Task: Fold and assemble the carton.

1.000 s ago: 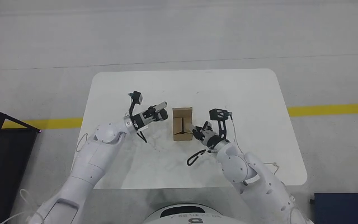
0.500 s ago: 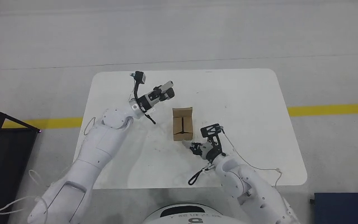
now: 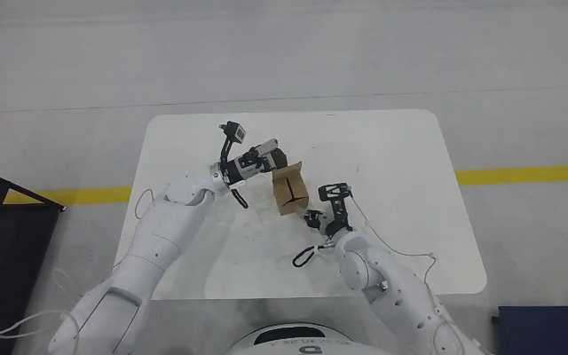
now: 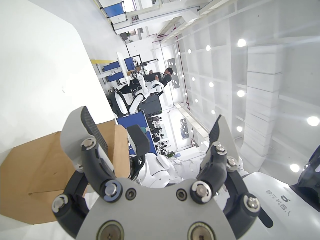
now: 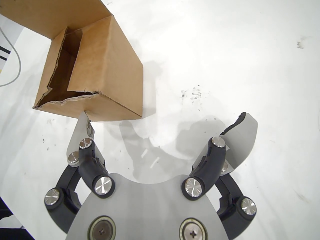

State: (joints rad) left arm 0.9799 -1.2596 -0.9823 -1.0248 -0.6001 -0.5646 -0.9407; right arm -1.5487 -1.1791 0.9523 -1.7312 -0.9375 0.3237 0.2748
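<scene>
A small brown carton [image 3: 290,189] stands on the white table [image 3: 390,151], turned at a slant, with one flap raised on its far side. In the right wrist view the carton [image 5: 105,71] has its flaps partly folded in, leaving a dark gap. My left gripper [image 3: 275,160] is open at the raised flap; in the left wrist view, one of its fingers [image 4: 86,126] lies against the cardboard [image 4: 37,166]. My right gripper [image 5: 162,123] is open at the carton's near corner, one fingertip [image 5: 82,123] touching its lower edge, also seen from above as the right gripper [image 3: 311,217].
A black cable loop [image 3: 306,257] hangs from the right arm over the near part of the table. A yellow floor line [image 3: 515,175] runs past both sides of the table. Bare tabletop lies right of the carton.
The left gripper rose and moved right to the carton's raised flap. The right gripper moved down to the carton's near corner. The carton has turned to a slant.
</scene>
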